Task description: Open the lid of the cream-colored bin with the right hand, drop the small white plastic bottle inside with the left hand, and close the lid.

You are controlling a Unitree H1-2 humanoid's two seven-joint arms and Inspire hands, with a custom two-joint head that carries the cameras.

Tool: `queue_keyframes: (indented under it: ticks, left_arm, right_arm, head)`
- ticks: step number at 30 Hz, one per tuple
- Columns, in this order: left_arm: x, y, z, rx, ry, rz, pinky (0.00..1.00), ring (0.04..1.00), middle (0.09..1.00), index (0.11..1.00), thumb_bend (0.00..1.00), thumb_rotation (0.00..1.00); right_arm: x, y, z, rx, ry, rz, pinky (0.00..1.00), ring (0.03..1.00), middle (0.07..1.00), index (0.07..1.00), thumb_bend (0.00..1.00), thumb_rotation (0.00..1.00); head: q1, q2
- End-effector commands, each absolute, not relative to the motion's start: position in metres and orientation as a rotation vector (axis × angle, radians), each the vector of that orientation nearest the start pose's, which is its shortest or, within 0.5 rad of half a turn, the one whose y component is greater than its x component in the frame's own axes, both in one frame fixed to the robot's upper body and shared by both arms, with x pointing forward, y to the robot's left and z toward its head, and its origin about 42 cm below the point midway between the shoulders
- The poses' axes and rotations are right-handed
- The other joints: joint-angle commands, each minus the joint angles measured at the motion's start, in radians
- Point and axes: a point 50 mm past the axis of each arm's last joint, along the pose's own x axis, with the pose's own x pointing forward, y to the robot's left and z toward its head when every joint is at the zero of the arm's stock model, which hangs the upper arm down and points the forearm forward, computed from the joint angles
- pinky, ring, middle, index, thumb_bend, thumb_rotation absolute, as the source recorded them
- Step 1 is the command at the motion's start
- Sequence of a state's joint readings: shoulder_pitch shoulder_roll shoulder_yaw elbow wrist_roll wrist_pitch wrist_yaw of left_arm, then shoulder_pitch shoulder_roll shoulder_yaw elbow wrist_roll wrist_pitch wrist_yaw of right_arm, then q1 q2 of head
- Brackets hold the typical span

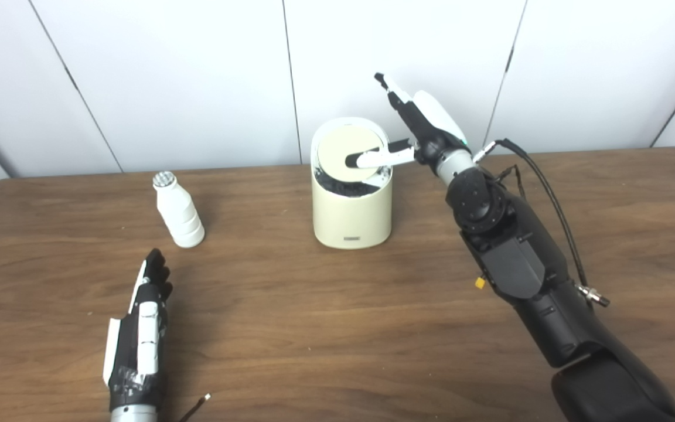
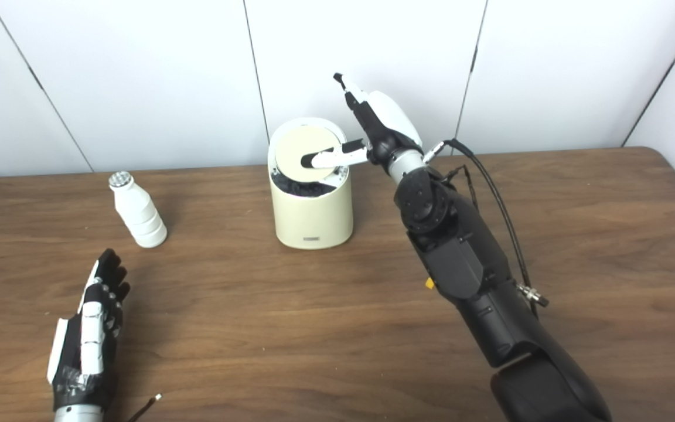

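Note:
The cream-colored bin (image 1: 352, 217) stands upright at the table's middle back. Its round lid (image 1: 346, 151) is tilted up toward the back, showing a dark liner at the front of the opening. My right hand (image 1: 416, 126) is beside the bin's top on the right, open, with its thumb (image 1: 375, 158) laid across the lid and its fingers pointing up. The small white plastic bottle (image 1: 178, 211) stands upright left of the bin. My left hand (image 1: 144, 319) is held open above the table, in front of the bottle and apart from it.
The brown wooden table (image 1: 337, 328) runs to a white panelled wall behind. Black cables (image 1: 548, 199) trail from my right forearm. A thin wire end (image 1: 197, 404) lies near my left wrist at the front edge.

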State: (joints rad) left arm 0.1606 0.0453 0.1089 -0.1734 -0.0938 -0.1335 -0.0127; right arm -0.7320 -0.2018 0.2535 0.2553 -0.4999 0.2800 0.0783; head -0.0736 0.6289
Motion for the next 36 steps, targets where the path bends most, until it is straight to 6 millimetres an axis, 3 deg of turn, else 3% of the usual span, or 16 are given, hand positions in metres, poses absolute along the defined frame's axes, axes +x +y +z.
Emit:
queue_keyframes:
  ticks: [1, 14, 36]
  left_arm:
    - [0.2259, 0.2503, 0.1047, -0.06, -0.136, 0.12, 1.0, 1.0, 0.999, 0.999, 0.55, 0.97]
    - [0.2257, 0.2511, 0.1054, -0.059, -0.14, 0.118, 1.0, 0.999, 1.0, 1.0, 0.56, 0.96]
    - [0.2256, 0.2479, 0.1076, -0.083, -0.14, 0.128, 1.0, 1.0, 1.0, 1.0, 0.54, 0.97]
  right_arm:
    - [0.4819, -0.1633, 0.3086, -0.852, -0.341, 0.123, 0.98, 0.99, 0.986, 1.0, 0.81, 0.36]
    - [0.4802, -0.1604, 0.3049, -0.886, -0.348, 0.142, 0.97, 1.0, 0.986, 1.0, 0.86, 0.38]
    - [0.4814, -0.1554, 0.3044, -1.018, -0.391, 0.14, 1.0, 1.0, 0.984, 1.0, 0.89, 0.17]
  head:
    - [0.001, 0.007]
    - [0.002, 0.018]
    - [0.005, 0.028]
